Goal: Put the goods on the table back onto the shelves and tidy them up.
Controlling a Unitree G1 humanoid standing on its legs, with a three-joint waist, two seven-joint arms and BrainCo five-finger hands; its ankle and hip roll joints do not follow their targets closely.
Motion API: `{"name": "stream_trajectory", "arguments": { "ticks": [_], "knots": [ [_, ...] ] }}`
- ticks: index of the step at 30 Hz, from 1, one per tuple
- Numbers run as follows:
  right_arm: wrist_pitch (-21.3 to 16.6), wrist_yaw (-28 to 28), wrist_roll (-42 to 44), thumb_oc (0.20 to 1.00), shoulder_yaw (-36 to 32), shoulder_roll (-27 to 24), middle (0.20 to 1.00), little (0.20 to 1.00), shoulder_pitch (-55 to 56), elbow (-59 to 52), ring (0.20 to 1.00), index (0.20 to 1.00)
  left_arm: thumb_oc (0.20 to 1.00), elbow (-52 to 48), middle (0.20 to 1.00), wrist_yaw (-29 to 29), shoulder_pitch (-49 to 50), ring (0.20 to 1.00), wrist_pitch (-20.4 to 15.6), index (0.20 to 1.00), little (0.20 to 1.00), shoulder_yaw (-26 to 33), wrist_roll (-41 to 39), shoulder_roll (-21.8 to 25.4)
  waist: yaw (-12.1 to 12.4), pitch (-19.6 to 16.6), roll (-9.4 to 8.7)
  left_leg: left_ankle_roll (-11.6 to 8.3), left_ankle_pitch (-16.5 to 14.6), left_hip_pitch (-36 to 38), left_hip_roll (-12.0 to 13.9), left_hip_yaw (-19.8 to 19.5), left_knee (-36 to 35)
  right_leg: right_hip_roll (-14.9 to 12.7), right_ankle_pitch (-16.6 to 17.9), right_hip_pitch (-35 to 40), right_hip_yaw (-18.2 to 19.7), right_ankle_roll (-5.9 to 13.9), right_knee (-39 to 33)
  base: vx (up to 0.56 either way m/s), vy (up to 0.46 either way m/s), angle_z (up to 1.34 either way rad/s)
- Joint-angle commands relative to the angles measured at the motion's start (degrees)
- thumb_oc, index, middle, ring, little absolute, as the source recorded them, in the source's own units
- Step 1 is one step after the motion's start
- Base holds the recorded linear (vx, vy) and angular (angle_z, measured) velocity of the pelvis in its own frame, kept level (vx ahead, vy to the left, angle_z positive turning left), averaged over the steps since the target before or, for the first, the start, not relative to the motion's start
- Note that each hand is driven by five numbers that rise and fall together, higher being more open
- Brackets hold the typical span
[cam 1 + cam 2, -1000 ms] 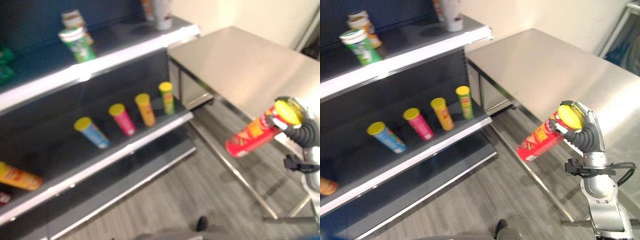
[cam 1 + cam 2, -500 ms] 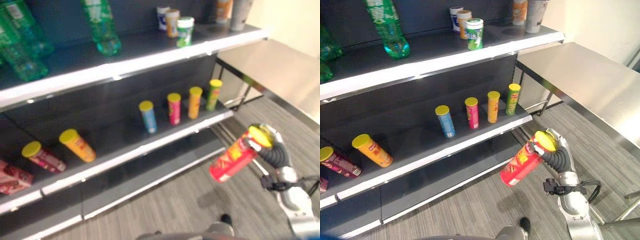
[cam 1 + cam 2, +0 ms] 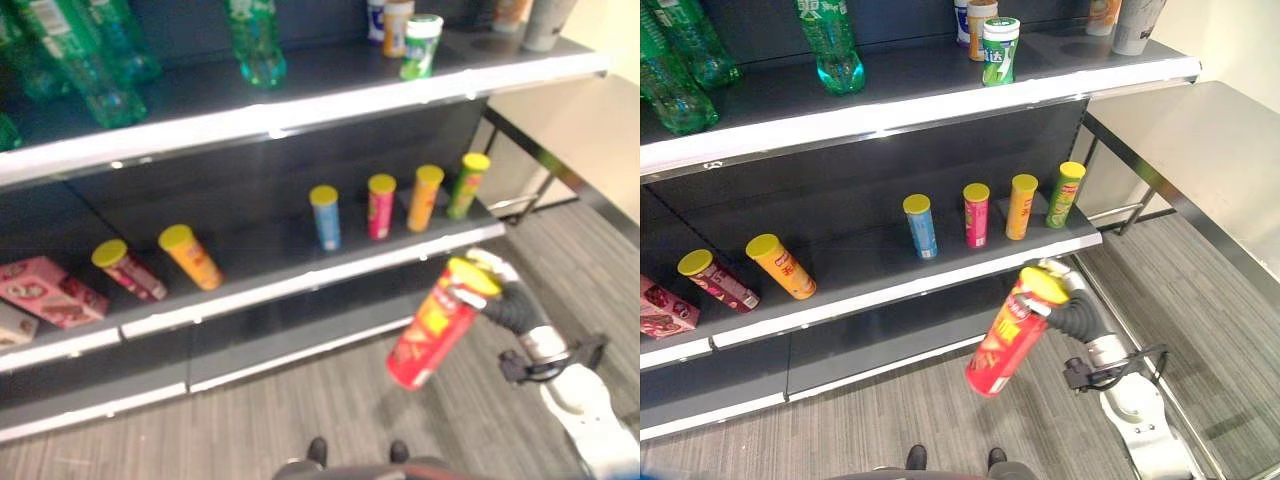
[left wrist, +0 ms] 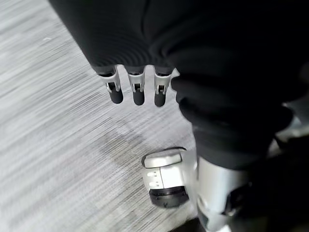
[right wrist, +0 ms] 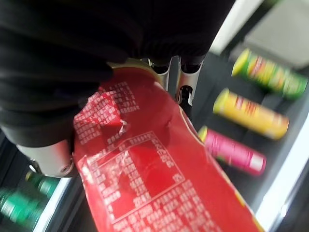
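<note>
- Dark shelves (image 3: 890,290) stand in front of the robot, over a grey wooden floor (image 3: 840,440), and a steel table (image 3: 1230,170) stands to the right of the shelves.
- On the middle shelf, blue (image 3: 920,226), pink (image 3: 976,214), orange (image 3: 1020,206) and green (image 3: 1065,194) cans stand upright in a row; two more cans (image 3: 780,266) stand upright further left.
- Right hand (image 3: 1072,312) is clamped on the lid end of the red can (image 3: 1008,334), which hangs tilted in the air just in front of the middle shelf edge, below the row.
- Left hand (image 4: 137,89) points at the floor with relaxed fingers, holding nothing.
- I judge the can light and stiff but smooth, so it may slip; a hold around the middle of the body seems safer than at the lid.
- Open room on the middle shelf is between the blue can and the two cans further left; the white shelf edge and the shelf above limit the way in.
</note>
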Motion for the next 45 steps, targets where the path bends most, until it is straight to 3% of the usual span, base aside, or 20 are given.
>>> {"name": "stream_trajectory", "arguments": {
  "ticks": [1,3,4,6,8,10,12,14,16,18,20,24,27,29,30,31,32,35,40,45],
  "knots": [
    [-4.62,0.24,4.03,0.2,2.32,-1.31,0.2,0.2,-7.44,-5.34,0.2,0.2,1.0,0.49,1.0,-0.17,-4.09,1.0,-2.38,1.0,1.0,2.63,-0.38,-0.04,2.89,2.38,-2.73,0.26,-8.06,-4.58,-6.04,3.75,16.87,2.11,0.45,-2.6,2.17,-0.51,0.56,-0.07,0.015,0.26],
    [-4.51,-0.21,3.18,0.2,3.67,-1.79,0.2,0.2,-8.96,-4.09,0.2,0.2,1.0,0.46,1.0,0.11,-4.16,1.0,-2.17,1.0,1.0,3.47,-1.35,0.01,3.09,3.07,-2.61,-0.43,-7.35,-7.21,-5.94,3.94,21.78,2.07,0.53,-2.06,1.89,-0.88,0.07,-0.01,0.031,0.45],
    [-3.79,-1.6,0.45,0.2,5.44,-2.39,0.2,0.2,-11.04,-2.9,0.2,0.2,1.0,0.85,1.0,1.0,-3.89,1.0,-1.8,1.0,1.0,5.25,-3.92,-0.23,4.13,3.34,-2.8,-0.82,-5.07,-9.47,-4.18,4.37,24.17,1.45,0.36,-0.59,1.65,-1.08,-0.89,0.09,0.059,0.27],
    [-3.53,-2.26,-0.56,0.2,6.46,-2.31,0.2,0.2,-12.23,-2.11,0.2,0.2,1.0,1.04,1.0,1.57,-3.82,1.0,-1.71,1.0,1.0,6.21,-5.29,-0.39,4.41,3.21,-3.03,-0.49,-5.3,-9.74,-2.76,4.95,22.88,1.03,0.26,-0.08,1.3,-0.89,-1.28,0.11,0.095,0.3],
    [-2.81,-3.31,-2.2,0.2,7.47,-2.11,0.2,0.2,-14.24,-0.65,0.2,0.2,1.0,2.01,1.0,2.76,-3.71,1.0,-1.25,1.0,1.0,7.85,-7.43,-0.44,5.31,2.54,-3.06,-0.67,-3.8,-9.47,2.22,4.52,12.98,-0.47,-1.0,0.06,0.59,0.01,-0.99,0.13,0.203,0.29],
    [-2.65,-4.97,-4.09,0.2,7.4,-2.34,0.2,0.2,-15.23,0.48,0.2,0.2,1.0,3.17,1.0,3.5,-4.14,1.0,-0.85,1.0,1.0,7.92,-8.05,-0.46,5.87,2.11,-1.78,-2.94,1.96,-12.44,6.98,1.02,1.68,-1.35,-4.18,0.95,1.43,0.54,0.08,0.17,0.303,0.21],
    [-2.68,-5.01,-4.12,0.2,7.42,-2.34,0.2,0.2,-15.23,0.5,0.2,0.2,1.0,3.2,1.0,3.51,-4.14,1.0,-0.86,1.0,1.0,7.91,-8.06,-0.47,5.86,2.17,-1.81,-3.0,2.3,-11.98,7.03,1.05,0.97,-1.35,-4.36,1.01,1.41,0.49,0.24,0.1,0.158,0.22],
    [-2.25,-5.98,-5.59,0.2,6.76,-2.38,0.2,0.2,-14.68,0.71,0.2,0.2,1.0,3.6,1.0,3.93,-4.36,1.0,-0.97,1.0,1.0,8.11,-8.23,-0.42,6.24,1.9,-1.11,-4.55,3.79,-13.34,9.22,-1.47,-3.17,-2.23,-6.53,2.53,2.94,0.95,1.16,0.19,0.325,-0.01],
    [-1.88,-5.41,-6.42,0.2,5.9,-2.09,0.2,0.2,-12.92,-0.06,0.2,0.2,1.0,4.0,1.0,4.04,-4.6,1.0,-0.65,1.0,1.0,8.67,-7.52,-0.17,6.23,0.93,0.57,-6.06,5.16,-12.48,10.71,-3.4,-2.03,-3.93,-6.25,3.1,5.2,2.25,2.3,0.21,0.627,-0.38],
    [-1.75,-5.18,-7.04,0.2,5.19,-1.87,0.2,0.2,-11.83,-0.49,0.2,0.2,1.0,4.48,1.0,3.97,-5.11,1.0,-0.53,1.0,1.0,8.38,-6.49,0.18,5.65,0.61,0.83,-6.55,4.82,-12.16,10.27,-3.32,-1.09,-5.31,-5.71,2.85,5.36,3.13,2.59,0.11,0.449,-0.29],
    [-0.25,-5.22,-9.85,0.2,4.51,-0.29,0.2,0.2,-9.81,0.38,0.2,0.2,1.0,4.54,1.0,3.79,-6.57,1.0,-0.22,1.0,1.0,6.21,-2.35,1.35,4.45,-0.21,0.42,-5.81,3.52,-11.17,8.0,-1.06,1.43,-9.47,-2.9,1.41,6.59,4.8,3.86,0.1,0.582,-0.06],
    [0.6,-6.2,-12.1,0.2,4.59,1.55,0.2,0.2,-8.59,1.32,0.2,0.2,1.0,1.52,1.0,3.44,-7.32,1.0,-0.64,1.0,1.0,3.38,-0.04,3.87,3.04,0.1,-0.24,-3.4,0.57,-9.68,4.56,2.13,2.65,-13.44,0.09,-1.94,6.34,4.53,9.74,0.04,0.485,-0.15],
    [1.64,-7.85,-14.7,0.2,5.21,3.66,0.2,0.2,-9.08,2.86,0.2,0.2,1.0,1.18,1.0,3.45,-6.41,1.0,-0.26,1.0,1.0,5.15,-2.92,3.76,3.97,1.51,-0.08,-1.53,-1.27,-8.05,3.05,4.71,3.8,-18.36,4.99,-3.67,-1.16,2.75,13.5,-0.04,0.382,-0.17],
    [1.57,-9.14,-15.57,0.2,5.2,4.5,0.2,0.2,-8.26,3.65,0.2,0.2,1.0,2.26,1.0,3.64,-5.95,1.0,0.0,1.0,1.0,5.84,-3.31,3.2,3.33,1.85,0.04,-1.09,-1.66,-6.98,2.71,5.64,3.52,-16.5,3.88,-4.1,-3.73,2.19,14.38,0.0,0.28,-0.51],
    [1.53,-9.25,-15.56,0.2,5.1,4.64,0.2,0.2,-7.67,4.12,0.2,0.2,1.0,2.98,1.0,3.48,-5.87,1.0,0.04,1.0,1.0,5.73,-3.0,2.73,2.87,1.64,-0.02,-0.77,-1.86,-6.58,1.83,5.62,3.09,-12.19,0.5,-4.7,-2.65,1.49,14.13,0.02,0.186,-0.5],
    [1.53,-9.25,-15.56,0.2,5.1,4.64,0.2,0.2,-7.67,4.13,0.2,0.2,1.0,2.99,1.0,3.48,-5.87,1.0,0.03,1.0,1.0,5.73,-3.0,2.73,2.88,1.6,-0.01,-0.78,-1.85,-6.63,1.84,5.63,3.09,-12.18,0.51,-4.75,-2.64,1.49,14.14,0.05,0.248,-0.35],
    [1.32,-9.94,-15.33,0.2,4.78,4.48,0.2,0.2,-7.3,5.09,0.2,0.2,1.0,3.31,1.0,2.96,-5.6,1.0,-0.12,1.0,1.0,5.26,-2.9,2.14,2.29,1.27,-0.77,0.14,-1.92,-6.63,-0.43,5.57,3.02,-4.95,-2.03,-5.5,-0.57,1.47,12.0,0.03,0.213,-0.11],
    [0.96,-11.18,-15.89,0.2,5.11,3.8,0.2,0.2,-7.22,6.25,0.2,0.2,1.0,3.24,1.0,2.28,-5.42,1.0,-0.23,1.0,1.0,4.21,-2.14,1.62,2.78,1.17,-2.09,1.06,-2.28,-5.96,-3.14,5.76,3.48,0.02,-3.15,-4.13,-0.93,0.35,6.04,0.05,0.144,0.06],
    [0.61,-11.17,-17.92,0.2,8.15,3.32,0.2,0.2,-6.69,7.55,0.2,0.2,1.0,3.14,1.0,2.9,-4.93,1.0,-0.87,1.0,1.0,6.39,-6.57,-0.74,4.04,0.54,-2.27,1.07,-2.59,-3.26,-3.34,4.8,1.73,1.24,-0.65,-2.28,-0.8,0.24,1.06,0.08,0.014,0.09],
    [-0.04,-11.06,-18.08,0.2,12.11,3.69,0.2,0.2,-10.52,9.73,0.2,0.2,1.0,2.22,1.0,2.63,-5.38,1.0,-1.36,1.0,1.0,0.89,-1.78,-1.57,4.04,-0.03,-1.95,1.37,-2.14,-2.17,-3.33,4.15,-0.17,1.44,0.41,-1.35,-1.28,0.58,-2.06,0.05,0.0,0.15]
  ]
}}
